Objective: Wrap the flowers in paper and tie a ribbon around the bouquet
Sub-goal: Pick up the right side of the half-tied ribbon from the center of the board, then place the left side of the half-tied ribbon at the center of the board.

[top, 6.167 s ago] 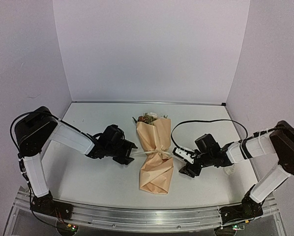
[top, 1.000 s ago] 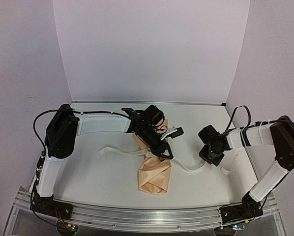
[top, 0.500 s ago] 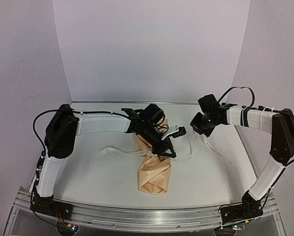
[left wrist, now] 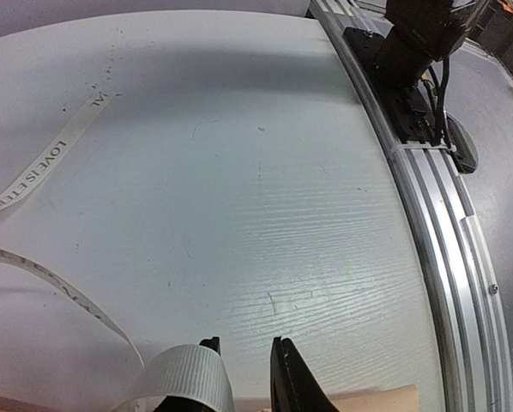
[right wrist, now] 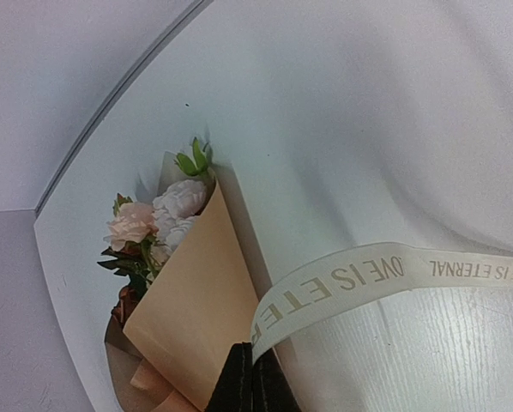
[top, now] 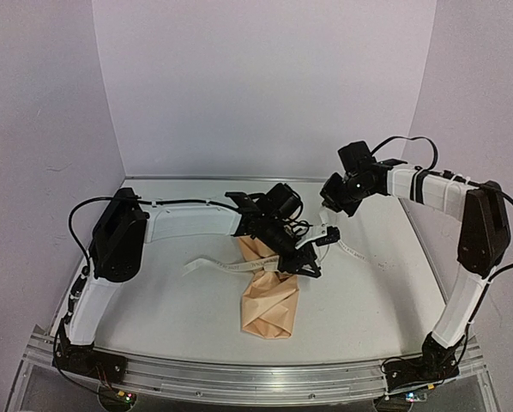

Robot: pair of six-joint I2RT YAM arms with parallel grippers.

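Swung the right tool (right wrist: 253, 378) up and back since a second ago, pinched on the ribbon (right wrist: 342, 279) trailing down-left to the bouquet (top: 269, 296), lying near-to-far mid-worktop (top: 153, 292) right under the slightly spread left tool (left wrist: 244, 369).

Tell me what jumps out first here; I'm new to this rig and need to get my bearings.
The tan paper bouquet lies mid-table, its pink and cream flowers at the far end. A cream ribbon printed LOVE IS ETERNAL crosses it, and the right arm, up at the far right, pinches it in shut jaws. The left arm reaches over the bouquet.
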